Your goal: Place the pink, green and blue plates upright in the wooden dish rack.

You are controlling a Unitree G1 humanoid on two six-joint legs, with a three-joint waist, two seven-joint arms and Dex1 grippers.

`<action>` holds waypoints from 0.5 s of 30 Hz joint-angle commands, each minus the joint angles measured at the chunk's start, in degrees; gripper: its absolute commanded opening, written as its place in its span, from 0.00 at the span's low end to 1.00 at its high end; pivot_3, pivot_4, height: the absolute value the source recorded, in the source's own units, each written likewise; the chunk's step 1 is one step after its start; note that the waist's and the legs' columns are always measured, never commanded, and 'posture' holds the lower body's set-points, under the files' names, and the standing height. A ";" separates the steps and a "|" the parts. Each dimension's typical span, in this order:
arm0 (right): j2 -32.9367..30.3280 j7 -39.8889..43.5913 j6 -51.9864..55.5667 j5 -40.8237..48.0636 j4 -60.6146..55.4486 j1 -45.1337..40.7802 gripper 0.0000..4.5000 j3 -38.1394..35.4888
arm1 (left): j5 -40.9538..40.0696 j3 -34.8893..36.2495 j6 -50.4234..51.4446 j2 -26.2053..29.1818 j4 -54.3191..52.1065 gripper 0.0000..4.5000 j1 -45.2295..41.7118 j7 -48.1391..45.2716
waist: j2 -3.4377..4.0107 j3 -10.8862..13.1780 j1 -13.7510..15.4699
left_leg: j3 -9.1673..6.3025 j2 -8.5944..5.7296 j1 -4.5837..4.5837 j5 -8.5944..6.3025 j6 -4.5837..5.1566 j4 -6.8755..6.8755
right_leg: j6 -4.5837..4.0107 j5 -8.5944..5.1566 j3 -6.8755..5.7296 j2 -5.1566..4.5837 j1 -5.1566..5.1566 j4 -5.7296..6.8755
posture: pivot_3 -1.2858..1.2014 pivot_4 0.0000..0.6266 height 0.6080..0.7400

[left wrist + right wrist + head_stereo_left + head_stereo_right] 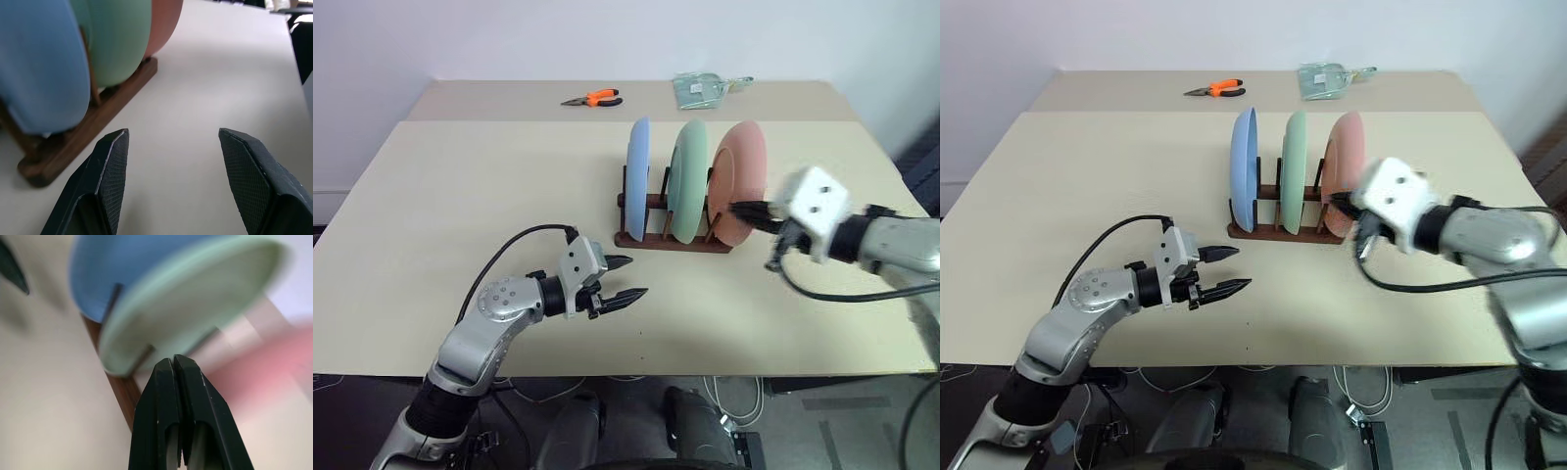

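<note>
All three plates stood upright in the rack [672, 238]; the pink plate [741, 182] leaned just ahead of the shut, empty right tool [744, 209]; left tool [625, 278] hung open, nearer the blue plate [638, 177].

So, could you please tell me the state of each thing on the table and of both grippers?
Light blue round plastic plate: upright in the rack.
Pale green round plastic plate: upright in the rack.
Salmon pink round plastic plate: in the rack, leaning.
Dark brown wooden dish rack: holds all three plates.
Orange-handled pliers: lying flat.
Left gripper: open, empty.
Right gripper: shut, at the pink plate.
</note>
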 commanded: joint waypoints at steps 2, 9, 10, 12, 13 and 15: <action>0.79 7.90 1.93 7.87 -0.02 10.20 0.01 -16.38 | 0.49 6.03 -2.79 2.63 3.39 0.66 0.45 0.43 | -0.01 -0.01 -0.04 | -0.05 0.03 0.05 0.00 0.01 0.00 | 0.02 -0.02 -0.08 0.04 0.07 0.00 | 0.52 0.24 1.00; 8.00 3.09 -6.50 2.33 12.95 15.47 0.01 -15.63 | -0.99 17.31 -6.09 6.20 12.12 0.66 3.60 1.25 | 0.05 -0.03 -0.55 | 0.06 0.07 0.14 -0.01 0.01 0.00 | 0.11 -0.09 -0.03 0.04 0.09 0.02 | 0.52 0.24 1.00; 9.29 2.84 -7.66 2.11 14.45 15.35 0.01 -14.72 | -1.20 18.99 -6.69 6.85 12.89 0.66 4.64 0.95 | 0.06 -0.02 -0.46 | 0.05 0.07 0.12 -0.01 0.01 0.01 | 0.11 -0.08 -0.04 0.04 0.07 0.02 | 0.52 0.24 1.00; 10.64 2.75 -10.18 1.23 17.56 14.78 0.01 -13.12 | -1.05 20.48 -7.28 7.44 13.54 0.66 6.22 0.76 | 0.08 -0.02 -0.37 | 0.04 0.06 0.12 -0.01 0.01 -0.01 | 0.07 -0.05 -0.04 0.02 0.06 0.02 | 0.52 0.24 1.00; 10.91 2.83 -11.35 0.89 18.86 14.34 0.01 -12.56 | -0.85 20.60 -7.44 7.48 13.61 0.66 6.70 0.76 | 0.10 -0.02 -0.31 | 0.04 0.05 0.11 -0.01 0.00 -0.01 | 0.01 -0.01 -0.03 0.01 0.06 0.02 | 0.52 0.24 1.00; 11.54 2.79 -12.10 1.63 19.55 13.64 0.01 -11.95 | -1.35 21.15 -7.32 7.16 13.26 0.66 7.60 0.65 | 0.10 -0.02 -0.16 | 0.06 0.03 0.10 -0.01 0.00 0.00 | 0.00 0.01 -0.01 -0.02 0.06 0.01 | 0.52 0.24 1.00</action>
